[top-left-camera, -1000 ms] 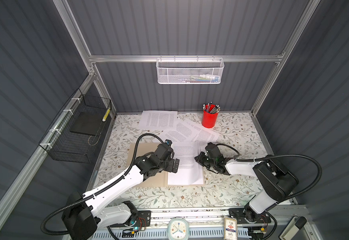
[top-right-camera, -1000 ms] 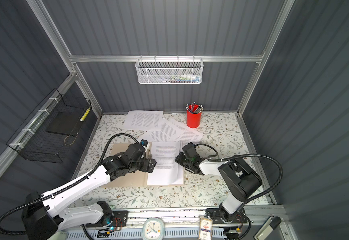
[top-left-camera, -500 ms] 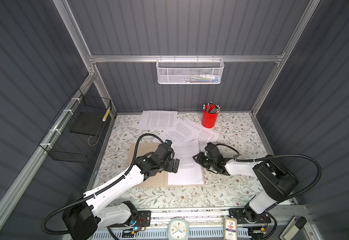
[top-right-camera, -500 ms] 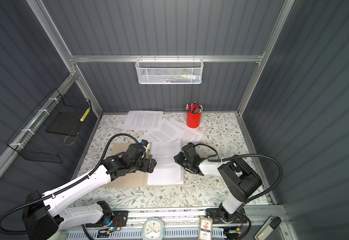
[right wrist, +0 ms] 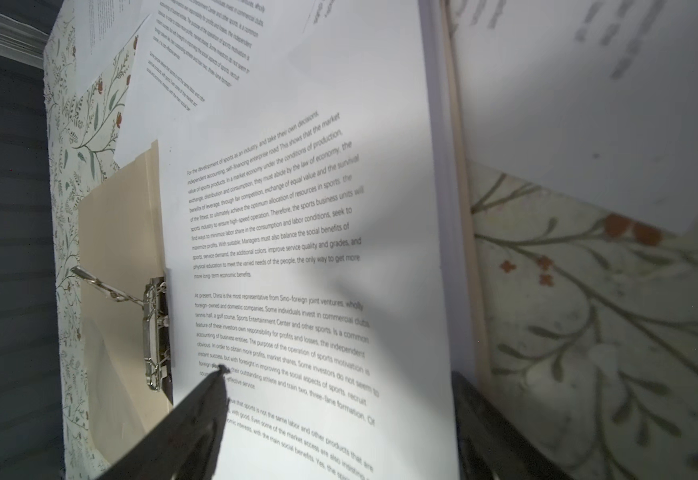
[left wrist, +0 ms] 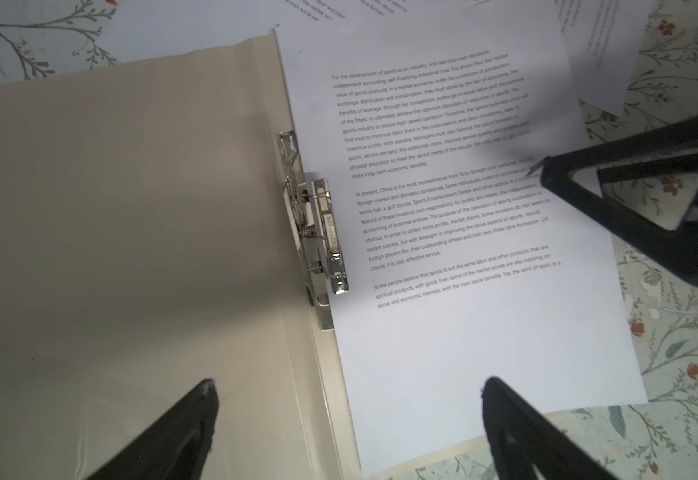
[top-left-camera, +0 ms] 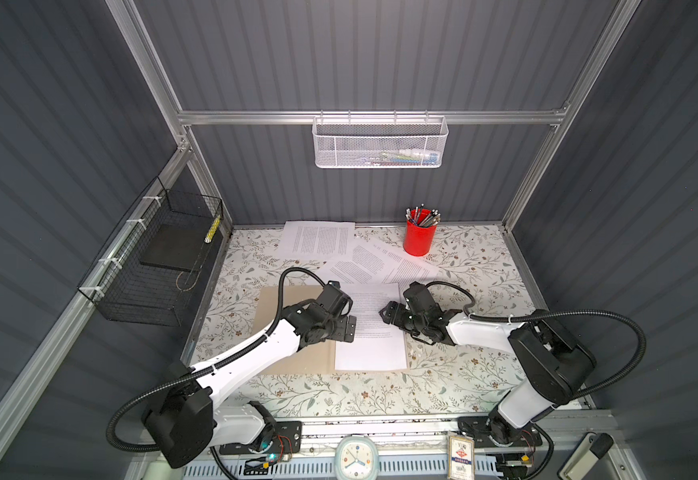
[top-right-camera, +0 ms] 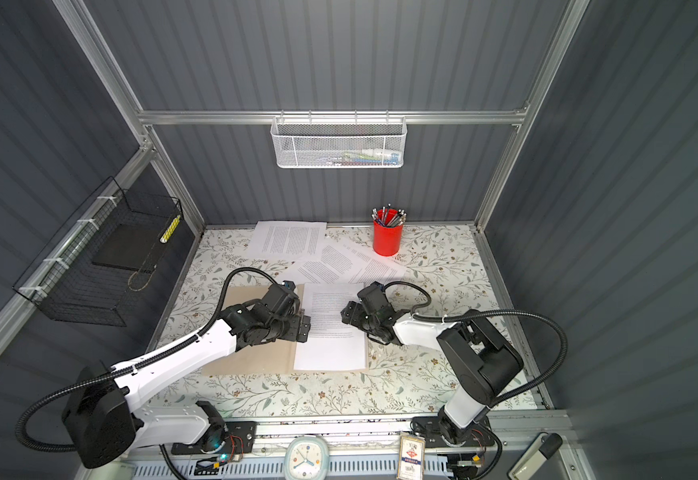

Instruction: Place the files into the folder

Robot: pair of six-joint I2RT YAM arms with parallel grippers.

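Desk (top-left-camera: 467, 291): floral-patterned surface; carries the folder, the files and a pen cup.
Folder (top-left-camera: 268, 301) (top-right-camera: 264, 361): tan card, lying open and flat at the middle of the desk; the left arm partly covers its left leaf in both top views.
Metal clip (left wrist: 318, 232) (right wrist: 156, 332): on the inner spine, its wire lever raised.
Sheet on folder (top-left-camera: 370, 349) (top-right-camera: 330, 353): one white printed page, flat on the right leaf, its left edge against the clip. Whether the clip pins it cannot be told.
Loose files: one sheet (top-left-camera: 318, 243) at the back wall; two overlapping, skewed sheets (top-left-camera: 364, 264) between it and the folder, near the pen cup.
Left end effector (top-left-camera: 349, 329) (left wrist: 349, 382): fingers spread wide, nothing between them; poised over the spine, just beside the clip.
Right end effector (top-left-camera: 387, 318) (right wrist: 339, 372): fingers well apart, gripping nothing; low over the right half of the sheet on the folder.
Pen cup (top-left-camera: 420, 241): red, upright, full of pens, at the back of the desk.
White mesh basket (top-left-camera: 380, 145): hung on the rear rail.
Black wire basket (top-left-camera: 160, 266): on the left wall, holding a flat black slab (top-left-camera: 173, 249).
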